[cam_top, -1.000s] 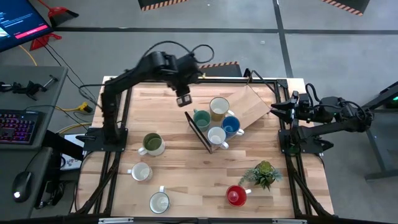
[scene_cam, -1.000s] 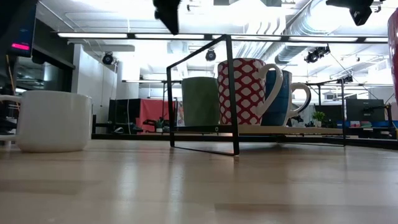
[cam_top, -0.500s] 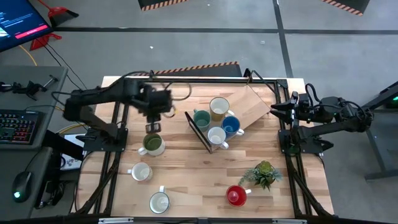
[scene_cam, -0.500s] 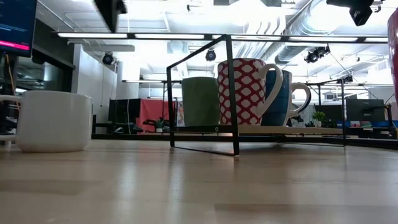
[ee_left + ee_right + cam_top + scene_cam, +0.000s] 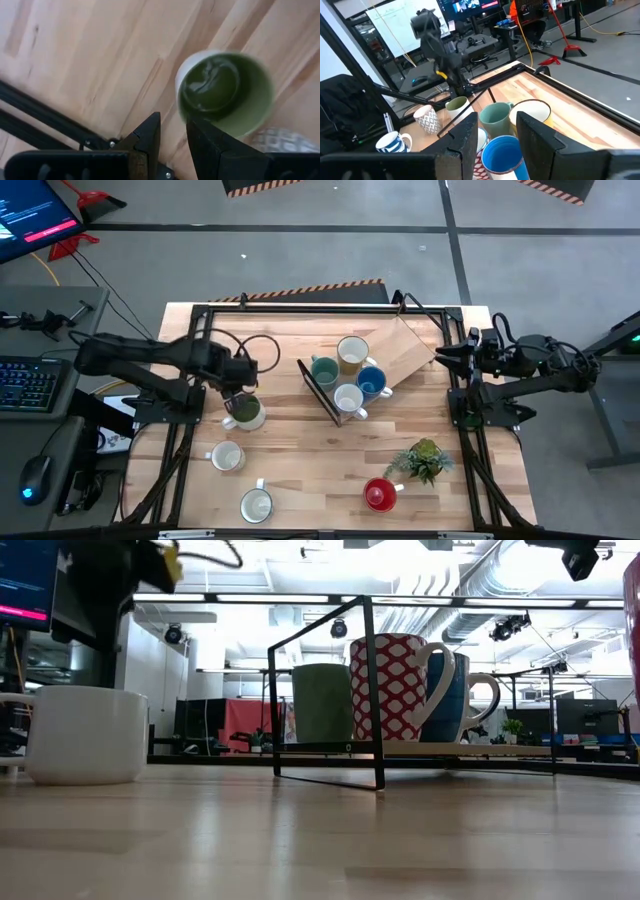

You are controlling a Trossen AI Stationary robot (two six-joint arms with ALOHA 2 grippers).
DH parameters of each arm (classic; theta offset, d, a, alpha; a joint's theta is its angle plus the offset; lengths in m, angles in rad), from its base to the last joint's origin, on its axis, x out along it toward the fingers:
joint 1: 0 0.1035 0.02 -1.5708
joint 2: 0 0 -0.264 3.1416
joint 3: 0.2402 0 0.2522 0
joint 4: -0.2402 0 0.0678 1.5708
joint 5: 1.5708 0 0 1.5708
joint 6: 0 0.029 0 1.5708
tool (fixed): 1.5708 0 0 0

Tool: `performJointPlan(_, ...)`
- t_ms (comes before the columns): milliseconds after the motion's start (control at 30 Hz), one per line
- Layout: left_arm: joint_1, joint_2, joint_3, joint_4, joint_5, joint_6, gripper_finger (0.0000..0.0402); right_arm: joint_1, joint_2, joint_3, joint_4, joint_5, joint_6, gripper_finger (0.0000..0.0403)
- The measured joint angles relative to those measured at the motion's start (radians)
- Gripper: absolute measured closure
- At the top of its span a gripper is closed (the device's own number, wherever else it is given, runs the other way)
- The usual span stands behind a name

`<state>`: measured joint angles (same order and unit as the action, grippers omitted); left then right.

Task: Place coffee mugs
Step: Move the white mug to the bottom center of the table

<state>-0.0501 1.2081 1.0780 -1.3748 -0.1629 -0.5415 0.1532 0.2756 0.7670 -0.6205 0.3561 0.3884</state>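
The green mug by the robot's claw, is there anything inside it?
The olive green mug looks empty: only its shiny green inside shows. The left gripper, fingers slightly apart, hangs above its rim. What is under the mug is hidden.

The left gripper (image 5: pixel 240 383) has swung away from the rack, crossed toward the table's left side and dropped just above the olive green mug (image 5: pixel 246 413) (its fingers slightly parted).
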Motion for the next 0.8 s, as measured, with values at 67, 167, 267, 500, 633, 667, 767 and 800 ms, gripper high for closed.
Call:
performJointPlan(67, -0.006, 0.0, -0.041, 0.009, 0.0, -0.007, 0.0319, 0.0, 0.0, 0.0, 0.001, 0.0, 0.0, 0.0279)
performJointPlan(167, -0.006, 0.0, -0.091, 0.057, 0.0, -0.008, 0.0319, 0.0, 0.0, 0.0, 0.002, 0.0, 0.0, 0.0279)
performJointPlan(267, -0.005, 0.0, -0.137, 0.116, 0.001, -0.008, 0.0319, 0.0, 0.0, 0.0, 0.002, 0.0, 0.006, 0.0279)
performJointPlan(500, -0.005, 0.001, -0.231, 0.238, 0.008, -0.034, 0.0319, 0.0, 0.0, 0.0, 0.001, 0.0, 0.015, 0.0279)
performJointPlan(633, -0.005, 0.001, -0.238, 0.245, 0.01, -0.033, 0.0319, 0.0, 0.0, 0.0, 0.001, -0.007, 0.015, 0.0279)
performJointPlan(667, -0.005, 0.001, -0.238, 0.247, 0.01, -0.033, 0.0319, 0.0, 0.0, 0.0, 0.0, -0.011, 0.015, 0.0279)
performJointPlan(767, -0.005, 0.001, -0.238, 0.248, 0.0, -0.012, 0.0319, 0.0, 0.0, 0.0, 0.0, -0.028, 0.015, 0.0279)
performJointPlan(800, -0.005, 0.003, -0.238, 0.248, -0.001, -0.001, 0.0319, 0.0, 0.0, 0.0, 0.0, -0.033, 0.015, 0.0279)
